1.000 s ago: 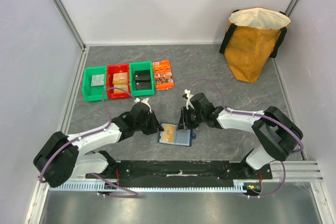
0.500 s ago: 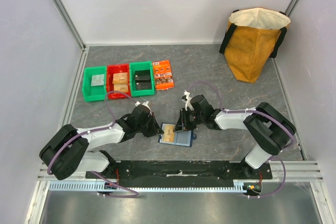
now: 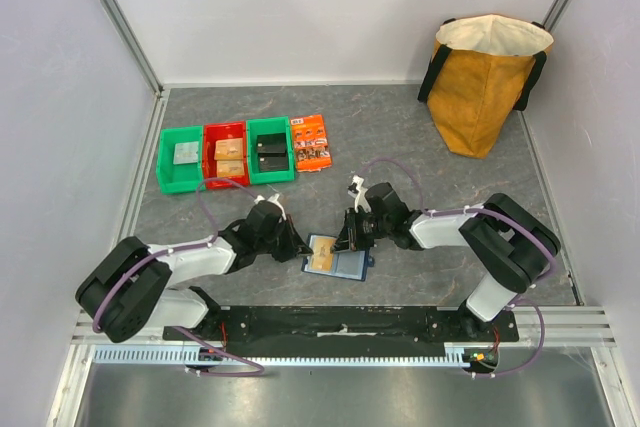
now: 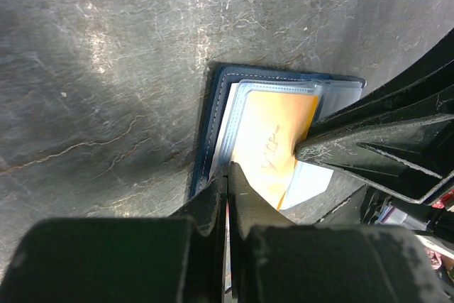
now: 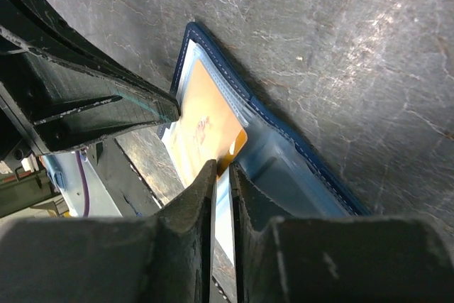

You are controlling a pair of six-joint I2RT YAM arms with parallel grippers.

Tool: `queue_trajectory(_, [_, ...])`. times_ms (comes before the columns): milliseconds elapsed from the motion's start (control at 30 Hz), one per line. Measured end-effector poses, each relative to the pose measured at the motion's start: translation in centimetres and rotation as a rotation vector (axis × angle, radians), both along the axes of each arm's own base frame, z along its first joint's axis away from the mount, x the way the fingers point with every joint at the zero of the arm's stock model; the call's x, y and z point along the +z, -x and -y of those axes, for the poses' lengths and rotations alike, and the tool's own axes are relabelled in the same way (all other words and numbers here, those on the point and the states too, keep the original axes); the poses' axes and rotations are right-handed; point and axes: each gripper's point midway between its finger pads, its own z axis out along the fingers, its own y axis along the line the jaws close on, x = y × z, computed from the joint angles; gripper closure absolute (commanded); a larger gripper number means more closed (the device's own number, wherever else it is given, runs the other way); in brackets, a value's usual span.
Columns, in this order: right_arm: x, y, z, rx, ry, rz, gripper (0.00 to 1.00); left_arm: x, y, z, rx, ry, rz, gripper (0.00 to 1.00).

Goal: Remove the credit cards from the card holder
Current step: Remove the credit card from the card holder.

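Top external, card holder (image 3: 340, 263), bins (image 3: 225, 128) and orange packet (image 3: 311, 142) beyond

Open card holder (image 3: 350, 265) at lower middle, card (image 3: 321, 258) in its left half, left gripper (image 3: 300, 252) at its left, right gripper (image 3: 350, 244) at its top edge, bins (image 3: 225, 128) in a row upper left, packet (image 3: 311, 142) just right of them, bag (image 3: 487, 82) upper right

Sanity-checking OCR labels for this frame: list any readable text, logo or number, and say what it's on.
Nothing here can be read.
tan-gold card in the card holder: a dark handwritten-looking scrawl, not legible in either wrist view.
orange packet: printed pictures and a small label strip at its top, too small to read.
tote bag: no print visible.
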Motion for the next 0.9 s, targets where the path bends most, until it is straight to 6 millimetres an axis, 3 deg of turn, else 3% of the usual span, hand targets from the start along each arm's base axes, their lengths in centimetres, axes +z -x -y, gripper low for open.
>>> queue_trajectory(300, [0.4,0.1,-0.5,0.03,-0.043,-0.006,1.0,-0.1,-0.2,-0.9,0.055,0.014,-0.008,0.98])
queue_trajectory(533, [0.5,-0.1,-0.9,0.065,-0.066,-0.003,1.0,0.0,-0.5,-1.7,0.09,0.021,-0.005,0.89])
queue_trajectory(633, [0.4,-0.8,-2.1,0.108,-0.075,-0.002,1.0,0.3,-0.4,-2.7,0.117,0.018,0.021,0.84])
queue_trajectory(767, [0.2,-2.2,-3.6,0.164,-0.088,0.013,1.0,2.2,-1.0,-3.1,0.142,0.06,0.11,0.82])
queue_trajectory(900, [-0.3,-2.3,-3.9,0.194,-0.089,0.007,1.0,3.2,-1.7,-3.2,0.153,0.071,0.163,0.84])
